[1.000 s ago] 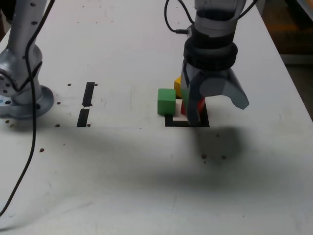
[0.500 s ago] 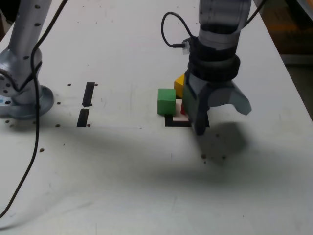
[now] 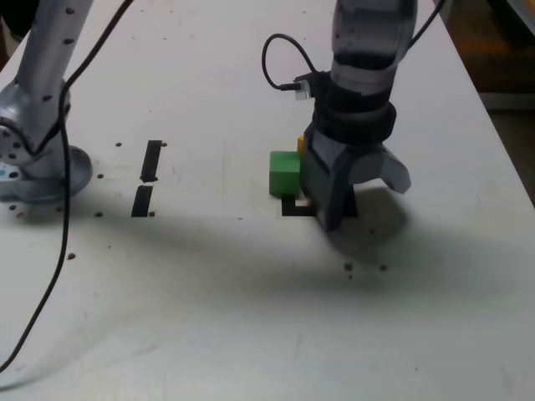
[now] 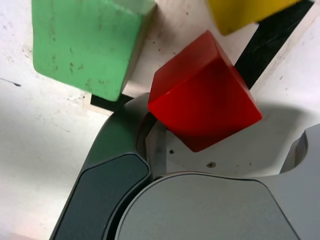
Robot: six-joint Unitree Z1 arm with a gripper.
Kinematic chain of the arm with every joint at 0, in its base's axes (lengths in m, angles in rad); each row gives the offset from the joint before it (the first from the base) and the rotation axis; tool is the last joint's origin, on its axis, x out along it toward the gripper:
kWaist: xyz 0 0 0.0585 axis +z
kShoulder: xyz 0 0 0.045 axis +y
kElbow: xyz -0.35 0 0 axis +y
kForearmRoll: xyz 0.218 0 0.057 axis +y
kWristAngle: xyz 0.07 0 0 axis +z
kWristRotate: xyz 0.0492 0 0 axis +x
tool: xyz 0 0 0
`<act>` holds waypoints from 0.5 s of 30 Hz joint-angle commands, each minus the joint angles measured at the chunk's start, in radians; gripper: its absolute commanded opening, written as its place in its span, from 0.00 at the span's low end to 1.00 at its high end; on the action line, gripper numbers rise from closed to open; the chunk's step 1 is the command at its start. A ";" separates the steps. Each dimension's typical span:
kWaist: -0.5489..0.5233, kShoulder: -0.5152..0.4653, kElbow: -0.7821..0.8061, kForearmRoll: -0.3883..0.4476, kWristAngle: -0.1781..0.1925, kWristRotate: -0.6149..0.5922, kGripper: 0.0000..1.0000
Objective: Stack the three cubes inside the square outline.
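Observation:
My gripper (image 3: 359, 200) is low over the square outline (image 3: 292, 207) and stands open, one finger on each side of the red cube (image 4: 205, 92). In the wrist view the dark finger (image 4: 117, 160) lies close against the red cube's edge, and the other finger is well apart from it. The red cube rests on the outline's white centre beside its black tape (image 4: 270, 40); the gripper hides it in the exterior view. The green cube (image 3: 284, 173) (image 4: 85, 45) sits on the outline's edge on the exterior view's left. Behind the gripper only a sliver of the yellow cube (image 3: 300, 144) (image 4: 245, 12) shows.
Two short black tape strips (image 3: 149, 175) lie on the white table toward the exterior view's left. The arm's base (image 3: 33, 167) stands at the far left with a black cable (image 3: 58, 242) trailing forward. Small dark specks (image 3: 364, 267) dot the table in front of the gripper.
The gripper has come down and shifted slightly toward the exterior view's left, now covering the red cube and most of the yellow one. The cubes have not moved, and the jaws stay equally wide.

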 commanded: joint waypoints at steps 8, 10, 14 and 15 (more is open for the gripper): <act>0.021 -0.001 0.051 -0.072 0.008 -0.009 0.91; 0.024 -0.002 0.058 -0.078 0.009 -0.012 0.88; 0.029 -0.004 0.069 -0.080 0.008 -0.036 0.75; 0.029 -0.004 0.072 -0.080 0.007 -0.045 0.71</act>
